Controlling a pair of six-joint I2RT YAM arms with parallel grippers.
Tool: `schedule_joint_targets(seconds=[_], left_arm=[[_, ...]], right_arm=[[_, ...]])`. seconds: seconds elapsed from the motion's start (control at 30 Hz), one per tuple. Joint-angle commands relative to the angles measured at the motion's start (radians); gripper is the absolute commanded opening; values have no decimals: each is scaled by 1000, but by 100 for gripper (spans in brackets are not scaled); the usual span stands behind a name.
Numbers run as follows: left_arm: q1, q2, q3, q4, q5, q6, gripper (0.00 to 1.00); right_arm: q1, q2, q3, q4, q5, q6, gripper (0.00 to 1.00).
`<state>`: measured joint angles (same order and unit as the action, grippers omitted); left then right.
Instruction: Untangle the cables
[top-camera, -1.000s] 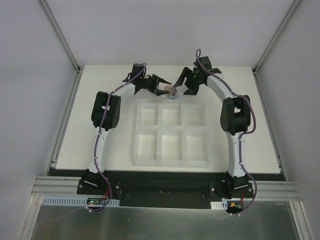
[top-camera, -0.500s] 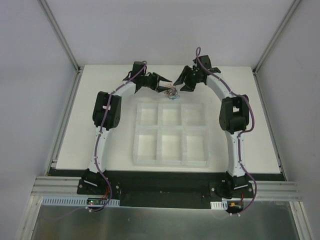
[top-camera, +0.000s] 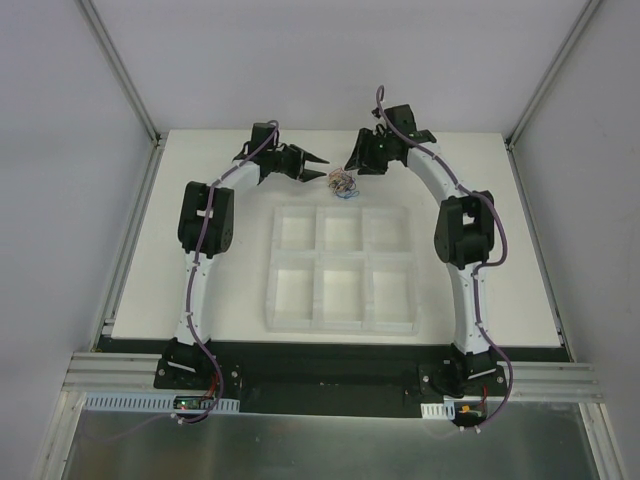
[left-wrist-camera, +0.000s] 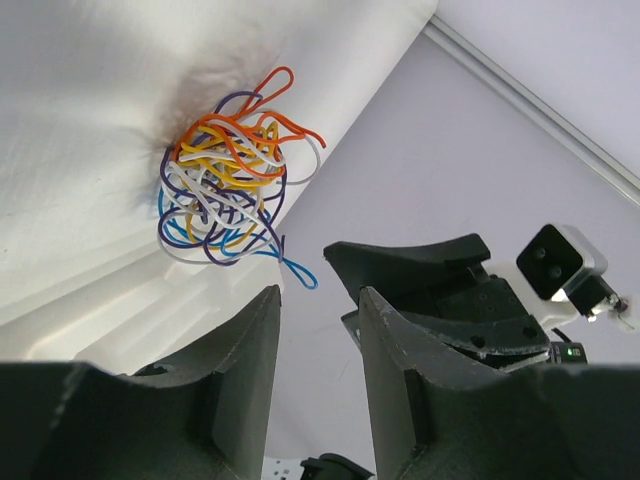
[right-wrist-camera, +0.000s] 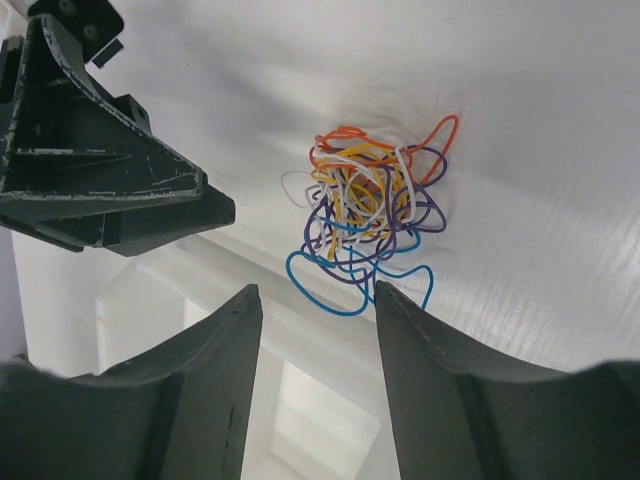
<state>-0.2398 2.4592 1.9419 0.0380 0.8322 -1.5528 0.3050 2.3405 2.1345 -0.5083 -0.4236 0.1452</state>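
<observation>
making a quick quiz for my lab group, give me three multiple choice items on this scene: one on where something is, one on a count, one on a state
1. Where do the cables lie?
A) in a compartment of the tray
B) on the table just beyond the tray's far edge
C) between a gripper's fingers

2. How many compartments has the tray?
A) four
B) nine
C) six

3. How are the left gripper and right gripper?
A) both open, holding nothing
B) left shut on the cables
C) right shut on the cables

Answers: 1 B, the tangle rests on the table surface past the tray. 2 C, two rows of three. 3 A, each wrist view shows parted fingers with nothing between them.
</observation>
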Motion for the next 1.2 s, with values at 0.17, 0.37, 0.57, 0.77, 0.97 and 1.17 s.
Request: schedule_joint_targets(seconds=[0.17, 0.37, 0.57, 0.77, 0.97, 1.17], left_arm=[[-3, 7, 6, -12, 2, 3, 37], [-6, 12, -1, -12, 11, -10, 39], [-15, 24, 22, -10, 7, -13, 43], [-38, 29, 17, -16, -13, -15, 44], [-75, 79, 54, -16, -28, -30, 44], [-108, 179, 170, -16, -56, -96, 46]], right_arm=[[51, 11, 90, -52, 63, -124, 50], [80, 54, 157, -90, 114, -139, 47], [88, 65, 147, -118, 154, -191, 45], [94, 42, 159, -153, 212, -191, 3], [91, -52, 104, -147, 200, -167, 1], [92, -101, 99, -167, 144, -115, 1]])
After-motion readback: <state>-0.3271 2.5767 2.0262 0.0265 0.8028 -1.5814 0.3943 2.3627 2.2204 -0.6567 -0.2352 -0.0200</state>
